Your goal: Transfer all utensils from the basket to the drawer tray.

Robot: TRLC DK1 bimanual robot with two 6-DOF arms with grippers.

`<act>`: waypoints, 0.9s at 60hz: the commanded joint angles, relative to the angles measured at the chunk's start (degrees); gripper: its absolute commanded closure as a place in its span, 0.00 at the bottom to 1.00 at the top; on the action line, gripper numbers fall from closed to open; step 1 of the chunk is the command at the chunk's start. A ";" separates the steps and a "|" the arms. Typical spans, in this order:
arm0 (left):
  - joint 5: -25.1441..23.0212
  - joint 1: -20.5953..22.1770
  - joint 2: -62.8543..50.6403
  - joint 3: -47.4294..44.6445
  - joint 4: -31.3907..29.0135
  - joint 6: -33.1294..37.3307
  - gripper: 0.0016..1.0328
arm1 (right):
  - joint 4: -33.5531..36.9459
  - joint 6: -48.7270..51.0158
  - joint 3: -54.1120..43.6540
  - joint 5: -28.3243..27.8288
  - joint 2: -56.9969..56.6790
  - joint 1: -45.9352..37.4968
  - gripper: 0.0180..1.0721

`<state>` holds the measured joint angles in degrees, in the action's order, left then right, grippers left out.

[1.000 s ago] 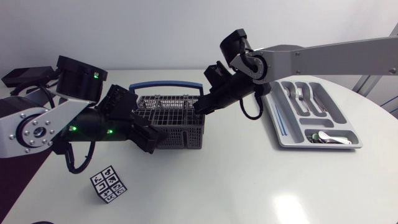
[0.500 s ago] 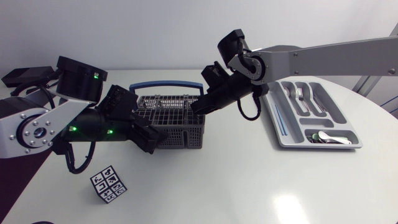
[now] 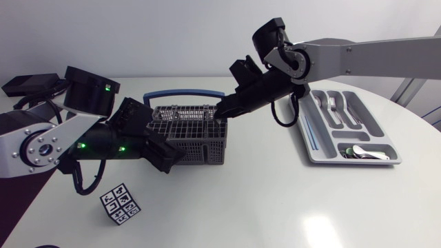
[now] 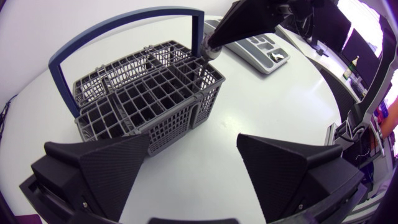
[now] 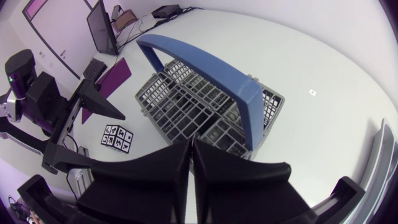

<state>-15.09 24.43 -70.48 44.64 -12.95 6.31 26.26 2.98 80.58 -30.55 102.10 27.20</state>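
Beside the grey basket (image 3: 200,148), left tool (image 4: 194,142) gapes, right tool (image 3: 219,114) closed; tray (image 3: 377,128) holds cutlery (image 3: 362,153).

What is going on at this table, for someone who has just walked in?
Two robot arms are working at a grey cutlery basket with a blue handle. The right gripper is at the basket's rim on the side nearer the drawer tray, its fingers closed on a utensil. The left gripper sits open by the basket's opposite side, holding nothing. The tray already holds forks and spoons.
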 commanded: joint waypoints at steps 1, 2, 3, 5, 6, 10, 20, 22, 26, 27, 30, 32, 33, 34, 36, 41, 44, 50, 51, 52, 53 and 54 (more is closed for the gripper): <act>-0.55 -0.43 0.96 -1.58 0.47 1.08 0.05 | 1.34 -0.79 0.99 -1.27 -2.35 -0.48 0.95; -0.55 -0.43 0.96 -1.58 0.47 1.08 0.05 | 1.42 -0.79 1.07 -1.62 -2.52 -0.48 0.95; -0.55 -0.43 0.96 -1.58 0.47 1.08 0.05 | 1.60 -0.79 1.16 -1.97 -2.88 -0.66 0.95; -0.55 -0.43 0.96 -1.58 0.47 0.99 0.05 | 2.04 -0.79 1.43 -2.41 -3.49 -0.83 0.95; -0.55 -0.43 0.96 -1.58 0.47 0.99 0.05 | 2.22 -0.79 1.51 -2.68 -3.67 -0.83 0.95; -0.55 -0.43 1.04 -1.66 0.47 0.99 0.05 | 2.57 -0.79 1.69 -3.29 -4.99 -1.19 0.95; -0.55 -0.43 1.48 -1.66 0.29 0.90 0.05 | 4.32 -1.23 2.83 -5.23 -8.59 -2.94 0.95; -0.55 -0.43 1.57 -1.58 0.29 0.90 0.05 | 4.59 -1.49 3.01 -6.98 -9.29 -3.73 0.95; -0.55 -0.34 1.75 -1.58 0.12 0.90 0.05 | 4.59 -2.10 2.83 -9.09 -10.52 -4.88 0.95; -0.55 -0.34 1.75 -1.49 0.12 0.90 0.05 | 4.59 -2.19 2.74 -9.80 -10.87 -5.14 0.95; -0.55 -0.34 1.92 -1.49 0.12 0.81 0.05 | 4.59 -2.37 2.39 -11.03 -11.75 -5.84 0.95; -0.55 -0.34 2.01 -1.49 0.03 0.81 0.05 | 4.59 -2.46 2.04 -12.08 -12.37 -6.46 0.95; -0.55 -0.26 2.10 -1.49 0.03 0.81 0.05 | 4.59 -2.63 1.87 -12.70 -12.72 -6.81 0.95; -0.55 -0.26 2.10 -1.49 0.03 0.81 0.05 | 4.50 -2.90 1.60 -13.22 -13.07 -7.25 0.95; -0.55 -0.26 2.27 -1.58 -0.06 0.73 0.05 | 4.50 -2.98 1.07 -13.75 -13.86 -7.95 0.95; -0.55 -0.26 2.71 -1.58 -0.32 0.73 0.05 | 4.41 -3.07 -0.42 -13.22 -15.80 -9.97 0.95; -0.55 -0.34 2.89 -1.58 -0.50 0.73 0.05 | 4.59 -3.16 -1.56 -11.03 -17.20 -11.73 0.95; -0.55 -0.43 3.07 -1.49 -0.85 0.90 0.05 | 7.23 -0.17 -4.20 -2.33 -20.19 -13.84 0.95; -0.55 -0.43 3.15 -1.49 -0.85 0.90 0.05 | 7.66 0.27 -4.46 -1.36 -20.45 -14.11 0.95; -0.55 -0.43 3.15 -1.49 -0.85 0.90 0.05 | 8.19 0.97 -4.90 -0.22 -20.72 -14.54 0.95; -0.55 -0.43 3.24 -1.49 -0.94 0.90 0.05 | 8.46 1.67 -5.34 0.75 -21.07 -15.07 0.95; -0.55 -0.43 3.15 -1.49 -0.94 0.90 0.05 | 8.63 2.03 -5.78 1.72 -21.42 -15.78 0.95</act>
<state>-15.11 24.43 -68.16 44.64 -13.41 6.28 33.32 2.94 77.80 -31.73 82.30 13.10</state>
